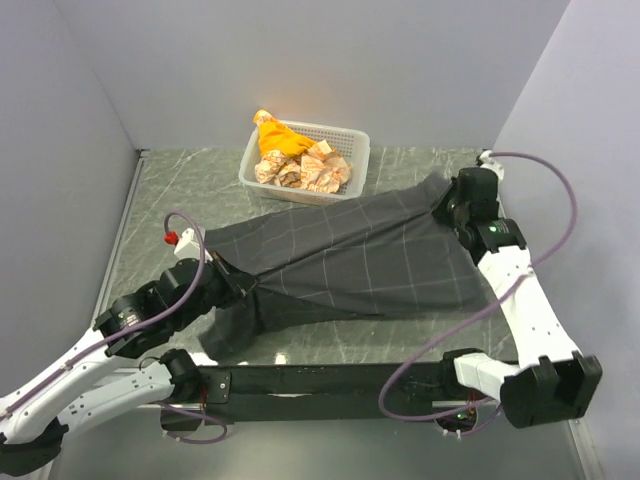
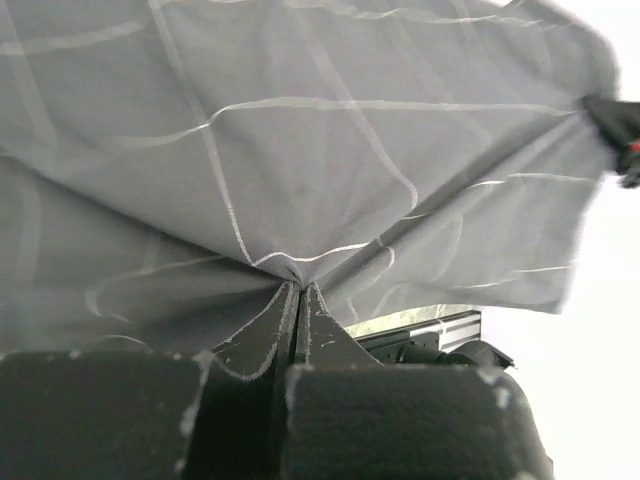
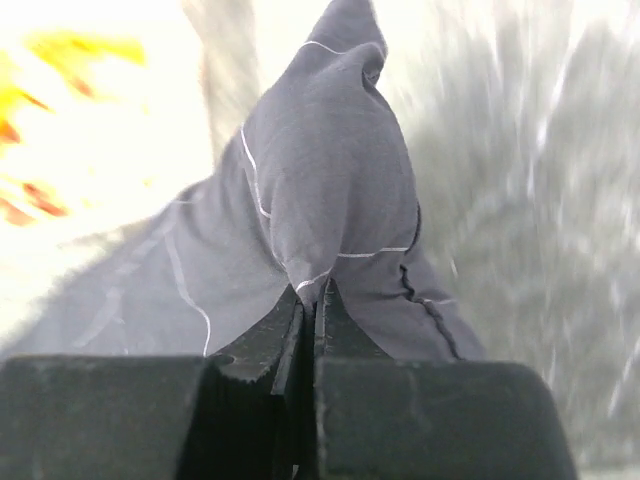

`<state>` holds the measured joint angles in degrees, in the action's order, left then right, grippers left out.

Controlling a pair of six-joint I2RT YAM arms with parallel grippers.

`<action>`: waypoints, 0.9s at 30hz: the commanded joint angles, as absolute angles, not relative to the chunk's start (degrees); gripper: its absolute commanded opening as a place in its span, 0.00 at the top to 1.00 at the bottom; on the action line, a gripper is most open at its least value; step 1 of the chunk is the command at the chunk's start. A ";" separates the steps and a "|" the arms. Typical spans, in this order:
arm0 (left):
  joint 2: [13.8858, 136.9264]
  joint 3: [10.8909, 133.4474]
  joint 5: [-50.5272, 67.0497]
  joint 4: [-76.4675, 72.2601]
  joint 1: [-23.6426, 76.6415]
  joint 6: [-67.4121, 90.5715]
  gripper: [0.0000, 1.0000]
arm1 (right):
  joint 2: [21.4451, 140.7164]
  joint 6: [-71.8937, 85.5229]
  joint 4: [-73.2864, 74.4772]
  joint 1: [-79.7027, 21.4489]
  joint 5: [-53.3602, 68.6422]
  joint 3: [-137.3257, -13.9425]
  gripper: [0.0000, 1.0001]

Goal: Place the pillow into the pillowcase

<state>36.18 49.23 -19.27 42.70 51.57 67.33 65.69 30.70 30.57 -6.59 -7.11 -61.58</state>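
Surface: grey-green marbled surface (image 1: 180, 180), pale walls behind.
Left arm: black left end effector (image 1: 243, 285), lower left, fingers together and clamped on a pinch of cloth.
Basket: white plastic mesh basket (image 1: 360, 165), upper centre, holding crumpled orange and cream cloth.
Case: dark charcoal fabric pillowcase with thin light grid lines (image 1: 360, 260), long axis lower left to upper right, stretched between both arms.
Right arm: black right end effector (image 1: 447, 205), upper right, clamped on the far corner.
Pillow: no cream pillow can be made out; whether it is inside the case cannot be told.
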 commanded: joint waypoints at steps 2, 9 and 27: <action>34.98 46.69 -19.96 43.16 51.15 65.65 0.99 | 66.70 28.38 29.10 -12.72 -16.60 -57.00 0.82; 35.33 38.85 -13.10 39.38 50.89 66.80 0.85 | 67.25 29.36 21.09 -13.10 -15.55 -43.24 0.24; 61.33 51.59 -18.03 28.93 37.62 49.40 0.13 | 66.34 32.52 12.40 -8.26 -0.63 -35.51 0.20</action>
